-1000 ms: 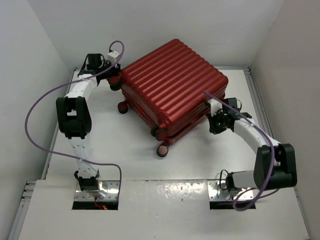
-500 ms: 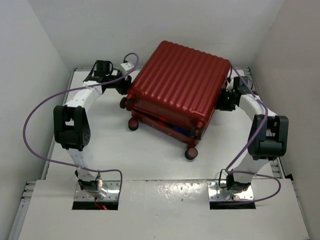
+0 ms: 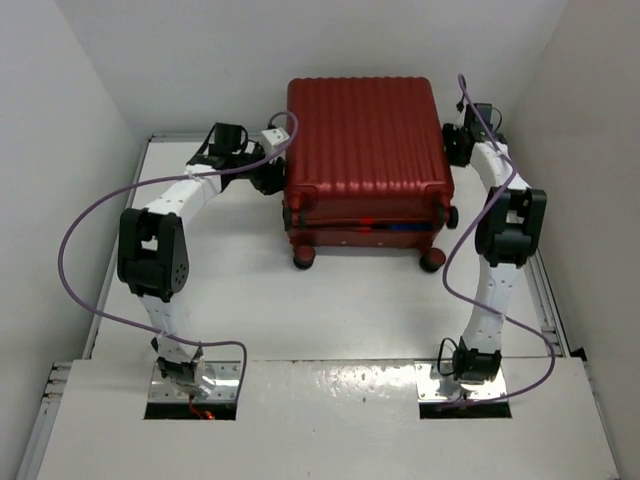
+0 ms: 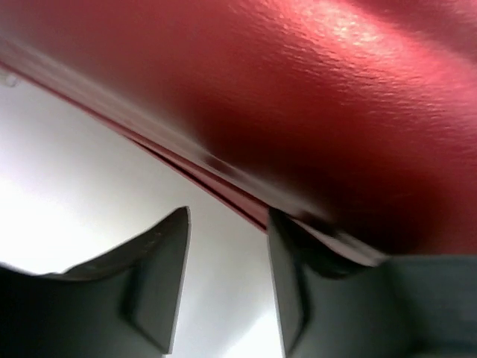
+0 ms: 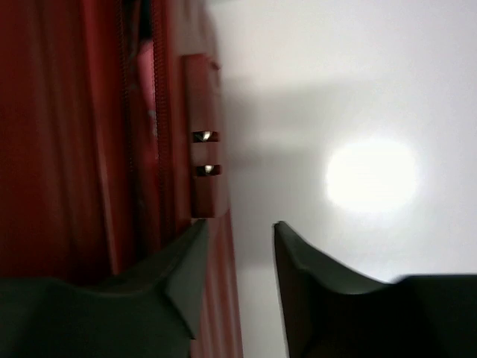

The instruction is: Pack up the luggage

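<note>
At the near edge of the table our two arms are bolted down, and both reach far out over the white top. A bit farther on we see two small wheels at the near end of the luggage. The luggage is the big dark red case. It lies flat in the far middle of the table, with its ribbed side up and its sides straight to us. The lid is down. Along the near end we see a thin dark gap with a bit of blue peeking out, so we think the case is not shut tight yet.

Farther back, our left gripper sits right at the left side of the luggage. Our right gripper sits right at its right side. In the left wrist view the fingers are spread apart with only white table between them. The red shell hangs just above them. In the right wrist view the fingers are spread too and hold nothing. The red side, with two shiny studs, is just beside them.

We think the step in hand is getting the case straight and closed. Next we need to push the lid down flat and find the zip. We cannot see a zip pull here. The case may roll, so the push must be soft.
</note>
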You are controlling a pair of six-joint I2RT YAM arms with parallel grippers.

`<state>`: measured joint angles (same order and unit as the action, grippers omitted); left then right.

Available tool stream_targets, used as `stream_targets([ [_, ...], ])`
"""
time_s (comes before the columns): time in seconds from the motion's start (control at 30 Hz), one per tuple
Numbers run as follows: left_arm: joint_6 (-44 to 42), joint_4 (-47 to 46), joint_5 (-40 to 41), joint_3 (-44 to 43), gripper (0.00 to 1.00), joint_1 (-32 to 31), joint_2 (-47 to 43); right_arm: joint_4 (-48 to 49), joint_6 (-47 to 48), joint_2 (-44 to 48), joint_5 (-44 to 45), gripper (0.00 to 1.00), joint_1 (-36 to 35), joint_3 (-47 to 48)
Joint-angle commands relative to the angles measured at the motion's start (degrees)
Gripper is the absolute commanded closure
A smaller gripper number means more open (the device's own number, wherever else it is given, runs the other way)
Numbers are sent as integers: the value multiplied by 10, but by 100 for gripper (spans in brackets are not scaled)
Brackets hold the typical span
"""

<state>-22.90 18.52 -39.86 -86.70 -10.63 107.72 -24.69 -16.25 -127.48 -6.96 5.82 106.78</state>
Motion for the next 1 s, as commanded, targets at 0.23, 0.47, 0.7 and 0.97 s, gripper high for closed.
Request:
stream_targets([
  [0.23,133,-152,-15,72,35,-49,-86,63,20,147,-170,38,-21,-63],
  [0.47,-61,12,-125,109,36,27,-121,-2,107,278,-181,33,28,-202],
  [0.7,-141,27,-157,154,43,34,-92,-51,126,305,-166,31,58,-229],
  [0.97,-141,33,-188,109,46,-22,-98,-206,269,381,-366,21,119,-243],
])
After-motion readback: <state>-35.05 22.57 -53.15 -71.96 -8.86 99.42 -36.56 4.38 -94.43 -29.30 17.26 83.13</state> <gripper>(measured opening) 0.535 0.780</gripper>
